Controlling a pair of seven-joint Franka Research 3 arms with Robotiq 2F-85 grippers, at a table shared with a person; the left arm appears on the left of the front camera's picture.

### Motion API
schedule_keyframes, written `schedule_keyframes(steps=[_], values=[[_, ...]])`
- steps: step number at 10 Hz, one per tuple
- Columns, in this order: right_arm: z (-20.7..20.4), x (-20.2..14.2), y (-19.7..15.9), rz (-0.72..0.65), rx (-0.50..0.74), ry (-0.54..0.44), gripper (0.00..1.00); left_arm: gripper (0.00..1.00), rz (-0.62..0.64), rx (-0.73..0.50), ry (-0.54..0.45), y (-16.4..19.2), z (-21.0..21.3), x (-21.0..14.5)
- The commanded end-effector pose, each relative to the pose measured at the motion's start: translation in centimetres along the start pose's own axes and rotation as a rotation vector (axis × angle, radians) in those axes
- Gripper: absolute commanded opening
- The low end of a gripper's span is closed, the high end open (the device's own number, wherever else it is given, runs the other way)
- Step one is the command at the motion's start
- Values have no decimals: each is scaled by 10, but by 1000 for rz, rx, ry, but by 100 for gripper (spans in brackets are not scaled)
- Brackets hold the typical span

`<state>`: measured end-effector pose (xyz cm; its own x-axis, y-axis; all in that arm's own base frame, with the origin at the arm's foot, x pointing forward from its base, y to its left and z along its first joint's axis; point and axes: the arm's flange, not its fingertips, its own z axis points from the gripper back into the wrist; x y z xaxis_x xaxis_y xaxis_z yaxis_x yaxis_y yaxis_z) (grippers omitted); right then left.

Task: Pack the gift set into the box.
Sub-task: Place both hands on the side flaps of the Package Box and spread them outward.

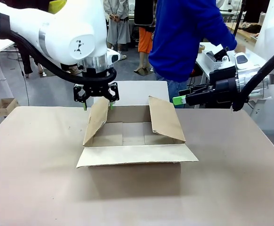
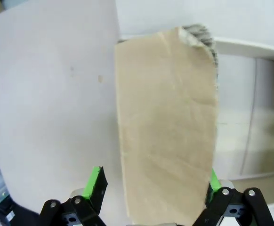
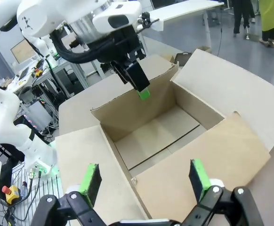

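The box [image 1: 137,134] stands open in the middle of the table, its front flap folded flat outward and its left flap [image 1: 96,120] and right flap [image 1: 165,117] raised. My left gripper [image 1: 98,101] hangs open over the left flap's top edge. In the left wrist view the flap [image 2: 167,127] rises between the spread fingers [image 2: 93,181] without touching them. My right gripper [image 1: 180,98] is open, level with the right flap's far top corner, and looks down into the box [image 3: 160,132]. The gift set's white basket [image 1: 215,59] sits on a side table behind the right arm, by the person's hand.
A person in a blue top [image 1: 184,33] stands at the far edge, turned toward the side table. A small cardboard box [image 1: 3,106] lies on the floor far left. The brown table surface [image 1: 38,179] spreads wide around the box.
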<state>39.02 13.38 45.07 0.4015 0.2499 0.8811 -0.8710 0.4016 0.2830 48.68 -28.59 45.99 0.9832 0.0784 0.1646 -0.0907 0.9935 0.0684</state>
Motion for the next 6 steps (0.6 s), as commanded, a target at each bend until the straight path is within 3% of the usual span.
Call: schedule_keyframes(steps=[1,6], values=[[1,1,0,11,2,4,100,100,-43,92,-15,-9,-10,-10],[1,1,0,11,2,4,100,100,-45,116,-40,10,-3,-10]])
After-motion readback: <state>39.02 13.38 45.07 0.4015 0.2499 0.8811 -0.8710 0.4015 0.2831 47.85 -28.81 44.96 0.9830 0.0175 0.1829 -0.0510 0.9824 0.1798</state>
